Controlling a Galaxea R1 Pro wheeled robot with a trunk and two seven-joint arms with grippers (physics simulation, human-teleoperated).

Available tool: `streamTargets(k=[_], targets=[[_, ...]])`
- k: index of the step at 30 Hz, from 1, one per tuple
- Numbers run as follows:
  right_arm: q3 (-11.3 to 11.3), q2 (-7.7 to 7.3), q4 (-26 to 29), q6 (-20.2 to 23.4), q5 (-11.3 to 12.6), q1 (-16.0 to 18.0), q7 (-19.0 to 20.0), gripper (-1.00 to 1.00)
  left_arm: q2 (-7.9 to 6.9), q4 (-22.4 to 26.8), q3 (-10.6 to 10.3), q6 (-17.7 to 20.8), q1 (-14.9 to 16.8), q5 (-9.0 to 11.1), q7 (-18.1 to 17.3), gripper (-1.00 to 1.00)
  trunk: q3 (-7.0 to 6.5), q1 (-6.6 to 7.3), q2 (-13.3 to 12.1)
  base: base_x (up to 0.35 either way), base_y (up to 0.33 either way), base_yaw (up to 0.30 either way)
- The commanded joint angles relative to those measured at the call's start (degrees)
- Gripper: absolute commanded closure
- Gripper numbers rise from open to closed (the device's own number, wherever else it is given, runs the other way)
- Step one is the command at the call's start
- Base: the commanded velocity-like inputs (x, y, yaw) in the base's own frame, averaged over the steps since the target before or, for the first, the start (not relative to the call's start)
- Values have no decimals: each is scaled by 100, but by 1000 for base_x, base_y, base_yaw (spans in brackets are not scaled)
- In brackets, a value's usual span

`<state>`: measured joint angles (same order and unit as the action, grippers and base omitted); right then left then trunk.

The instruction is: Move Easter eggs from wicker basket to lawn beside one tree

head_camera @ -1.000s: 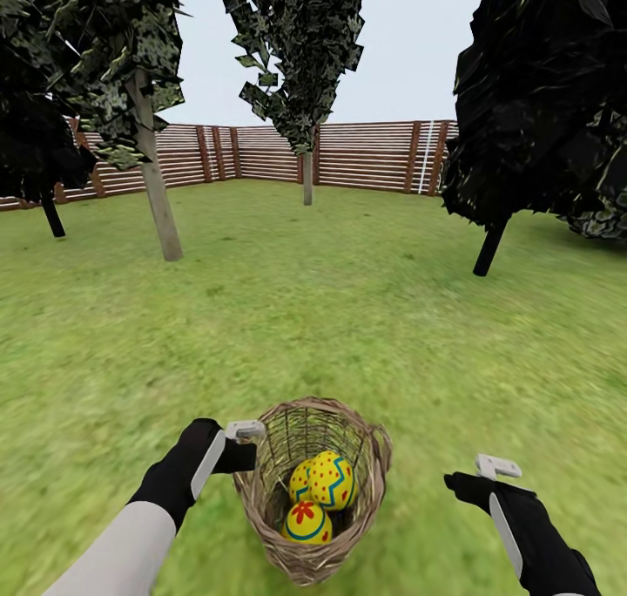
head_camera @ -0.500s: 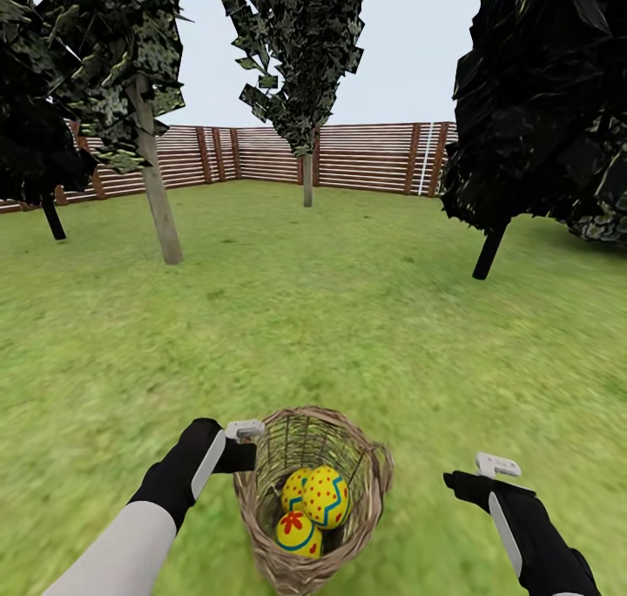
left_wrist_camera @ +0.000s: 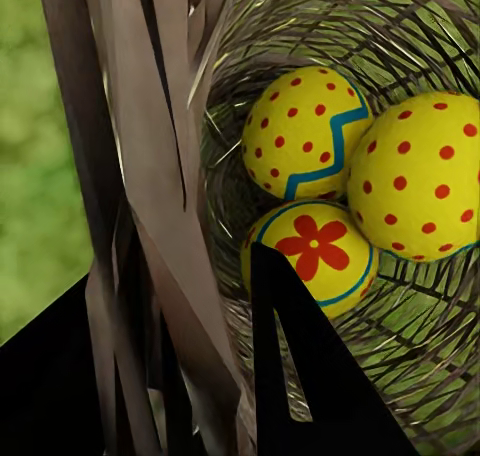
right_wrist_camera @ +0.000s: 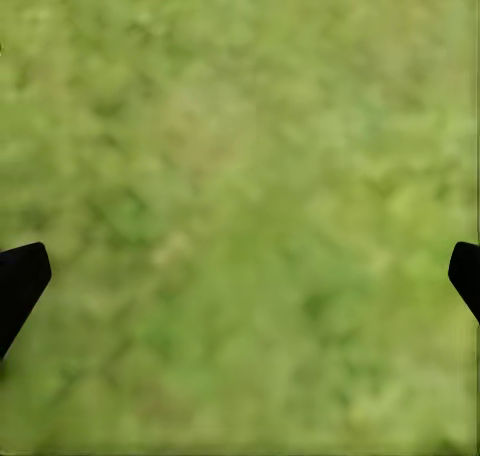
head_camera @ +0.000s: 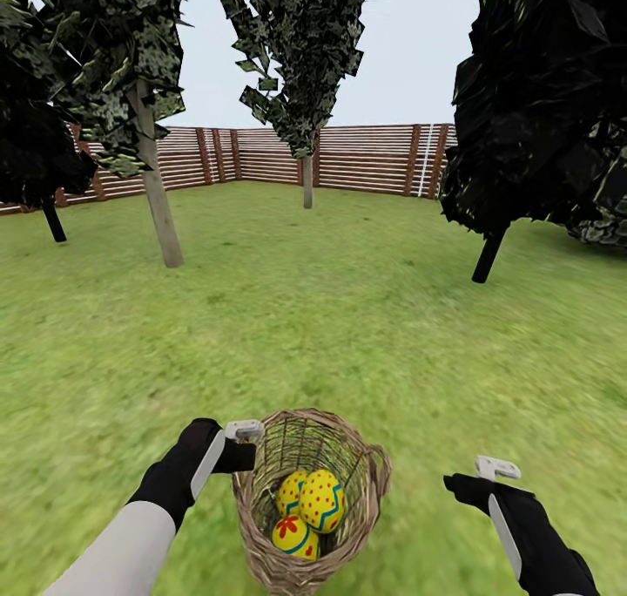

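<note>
The wicker basket (head_camera: 259, 533) hangs tilted at the bottom of the head view, with my left gripper (head_camera: 243, 434) shut on its rim. Three yellow Easter eggs lie inside: a dotted one with a blue zigzag (head_camera: 323, 498), another behind it (head_camera: 289, 491), and the flower one (head_camera: 293, 535). In the left wrist view the rim (left_wrist_camera: 150, 176) runs between my left gripper (left_wrist_camera: 175, 276) fingers, with the flower egg (left_wrist_camera: 312, 251) and two dotted eggs (left_wrist_camera: 300, 126) (left_wrist_camera: 425, 176) just past them. My right gripper (head_camera: 488, 472) is open over the lawn (head_camera: 348, 335). The pale thick-trunked tree (head_camera: 161, 208) stands far left ahead.
A slim-trunked tree (head_camera: 307, 182) stands by the slatted wooden fence (head_camera: 366, 156) at the back. A dark tree with a thin black trunk (head_camera: 488, 256) is at the right, another dark trunk (head_camera: 54, 220) at the far left. The right wrist view looks down on grass (right_wrist_camera: 240, 176).
The basket has sunk a little lower in the head view and the eggs have shifted to the left inside it. The trees drifted slightly down the picture, so the camera moved. Both arms keep their poses.
</note>
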<state>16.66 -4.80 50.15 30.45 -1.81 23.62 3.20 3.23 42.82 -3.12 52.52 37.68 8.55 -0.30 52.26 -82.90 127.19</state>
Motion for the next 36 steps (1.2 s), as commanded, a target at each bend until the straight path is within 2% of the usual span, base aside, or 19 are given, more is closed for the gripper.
streamTargets(k=[1, 5, 7, 10, 12, 19, 21, 26, 27, 29, 36], targets=[[19, -5, -30, 25, -21, 1, 29, -100, 1, 8, -5, 21, 3, 76, -5, 100, -13, 24, -39, 0, 0, 0], [27, -16, -389, 14, -8, -40, 14, -100, -7, 16, 3, 21, 3, 76, -38, 100, -85, 111, -200, 0, 0, 0], [29, -30, -705, -45, -40, -45, 12, -100, -18, 16, 26, 21, 3, 76, -256, 100, -121, 155, -280, 0, 0, 0], [30, -38, -1046, -365, -35, -46, 14, -100, -47, 16, 267, 21, 3, 76, -612, 100, -175, 221, -400, 0, 0, 0], [30, -38, -1133, -434, -49, -44, 14, -100, -53, 18, 337, 21, 3, 76, -654, 100, -211, 265, -480, 0, 0, 0], [30, -19, -1175, -478, -15, -49, 14, -100, -58, 66, 368, 21, 3, 76, -665, 100, -336, 419, -761, 0, 0, 0], [30, -13, -1184, -664, 0, -53, 14, -100, -55, 104, 450, 21, 3, 76, -658, 100, -372, 463, -841, 0, 0, 0], [30, -29, -1559, -820, -59, -59, 32, -100, -52, 121, 470, 21, 3, 73, -656, 100, -462, 573, -1042, 0, 0, 0], [23, -22, -2044, -1439, -67, -59, 9, -100, -59, 121, 476, 30, 3, 69, -654, 100, -480, 595, -1082, 0, 0, 0], [21, -36, -2525, -2024, -75, -59, 2, -100, -59, 121, 478, 30, 3, 72, -648, 100, -516, 639, -1162, 0, 0, 4], [21, -17, -2938, -2360, -50, -59, -12, -100, -54, 121, 479, 30, 3, 75, -642, 100, -641, 792, -1443, 0, 0, 247]])
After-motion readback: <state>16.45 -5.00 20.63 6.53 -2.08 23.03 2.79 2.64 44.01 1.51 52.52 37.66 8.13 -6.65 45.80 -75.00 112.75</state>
